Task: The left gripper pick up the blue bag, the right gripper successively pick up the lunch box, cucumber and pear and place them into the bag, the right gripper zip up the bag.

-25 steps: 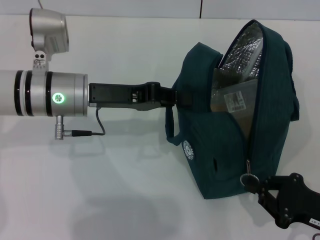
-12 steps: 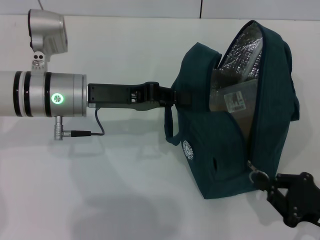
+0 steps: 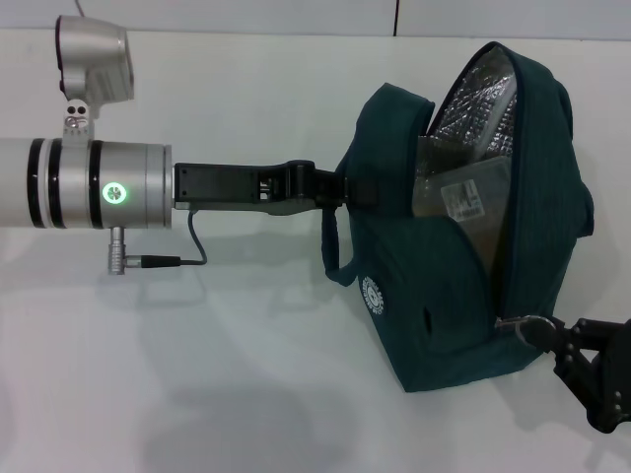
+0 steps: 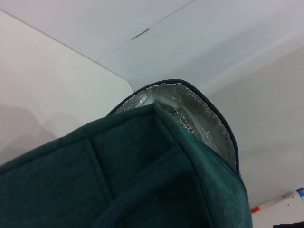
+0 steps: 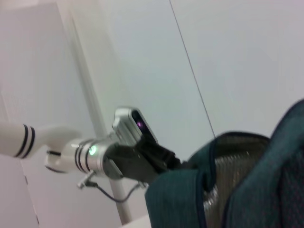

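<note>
Head view: one blue bag [image 3: 454,286] stands on the white table [image 3: 197,374], held up by the left gripper [image 3: 347,189], which is clamped on the near handle at the bag's upper left side. One right gripper [image 3: 552,340] sits at the bag's lower right corner, pinching the ring zipper pull [image 3: 523,323] at the bottom end of the open zip. The mouth gapes, showing silver foil lining [image 3: 483,99] and the clear lid of one lunch box [image 3: 463,197] inside; no cucumber or pear shows in any view, likely buried lower down, though that cannot be told. Left wrist view gives bag fabric, foil, table and walls. Handling, as a judgement: the bag is soft and slumps, so the zip track needs tension from the handle hold or it will bunch; the small metal ring is slick and best gripped through its loop. Count: two grippers, one bag, one box seen.
</note>
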